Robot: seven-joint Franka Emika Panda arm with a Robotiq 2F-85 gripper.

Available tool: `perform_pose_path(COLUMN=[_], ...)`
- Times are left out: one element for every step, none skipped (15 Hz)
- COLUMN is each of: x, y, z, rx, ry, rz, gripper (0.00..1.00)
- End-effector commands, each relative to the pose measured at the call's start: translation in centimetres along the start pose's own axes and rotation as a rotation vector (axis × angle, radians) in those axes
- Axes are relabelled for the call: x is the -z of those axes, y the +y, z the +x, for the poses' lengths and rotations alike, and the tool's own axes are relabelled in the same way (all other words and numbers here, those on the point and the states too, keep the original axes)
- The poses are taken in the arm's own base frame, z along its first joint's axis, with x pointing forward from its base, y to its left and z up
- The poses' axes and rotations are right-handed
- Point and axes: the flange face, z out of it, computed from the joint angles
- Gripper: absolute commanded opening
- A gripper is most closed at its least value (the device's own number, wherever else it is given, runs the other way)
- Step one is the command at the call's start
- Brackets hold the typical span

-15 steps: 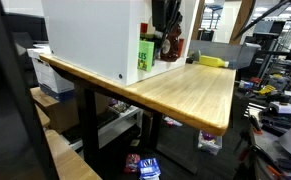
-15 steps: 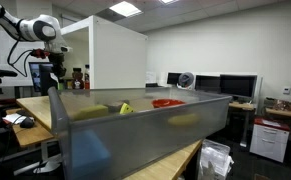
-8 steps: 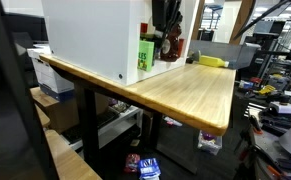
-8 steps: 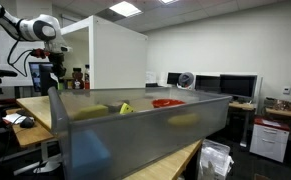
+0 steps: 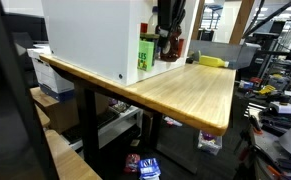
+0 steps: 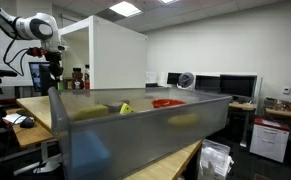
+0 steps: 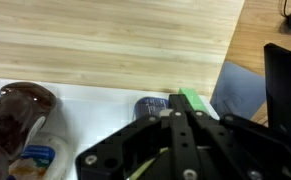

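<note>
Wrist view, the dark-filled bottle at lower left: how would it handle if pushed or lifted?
The bottle looks full of dark contents, so it is probably heavy for its size. Its rounded, glossy body may slip in the claw and roll if tipped.

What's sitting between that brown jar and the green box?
A dark round-topped container, close beside the green box; a bare white strip separates it from the brown jar. The wrist view shows this.

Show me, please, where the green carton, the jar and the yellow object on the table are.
green carton [image 5: 145, 53]: in an exterior view, its green side.
jar [image 7: 20, 105]: wrist view, its dark upper body.
yellow object [image 5: 213, 61]: in an exterior view, its middle.
</note>
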Motion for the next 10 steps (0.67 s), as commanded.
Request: perform_pose_path(x=[0.08,-0.01,-0.09,-0.23,-0.35,-0.46,-0.53,-0.65,-0.66,-0.70], y=[0.12,0.01,-0.13,-0.22,-0.32,-0.43,-0.50,-0.64,-0.69,-0.75], z=[-1.50,-1.54,-1.53,-1.42,-1.40,-1.39,-1.43,-1.34,-1.27,-1.18], rx=[0.045,0.050,0.053,0.056,0.060,0.063,0.066,0.069,0.069,0.069], ry=[-0.036,-0.041,-0.038,-0.033,-0.033,-0.031,-0.031,-0.034,-0.034,-0.033], rz=[0.000,0.000,0.004,0.007,0.011,0.009,0.008,0.008,0.009,0.011], gripper=[0.00,0.00,0.00,0.00,0.00,0.00,0.00,0.00,0.00,0.00])
